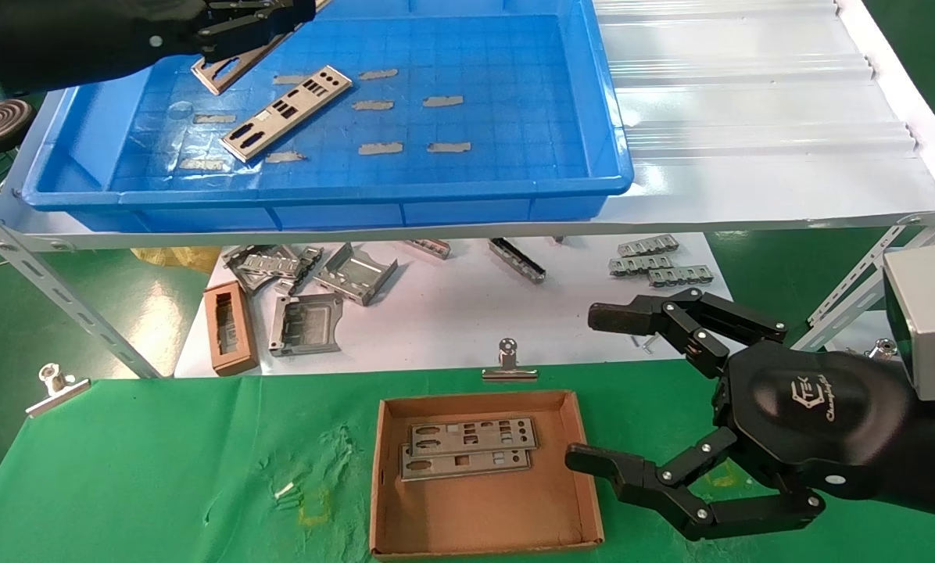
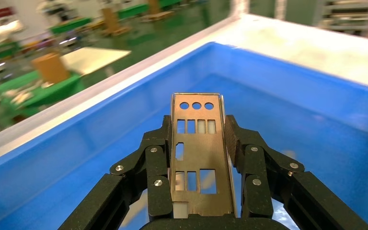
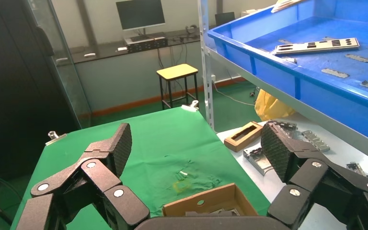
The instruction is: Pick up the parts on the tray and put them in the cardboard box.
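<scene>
The left gripper [image 2: 199,143] is clamped across the width of one silver plate [image 2: 197,153] and holds it above the far left corner of the blue tray [image 1: 467,195], the plate sticking out past the fingertips. A second plate [image 1: 288,113] lies flat on the tray floor near its left side, close beneath the held one. Two more plates [image 1: 467,447] already sit overlapped in the cardboard box [image 1: 483,539], on the green-covered table in front of the shelf. The right gripper [image 1: 585,391] hangs beside the box's right wall with its jaws spread wide and nothing in them.

The hold looks like the weak point: the pads pinch only the thin long edges, so a jerk or a knock against the tray's wall on the way out could twist the plate loose. The route down to the box passes the shelf edge, another place to snag. The box is much wider than a plate, but a skewed release could leave the plate on its rim. The right gripper stands near the drop zone and could be struck.
</scene>
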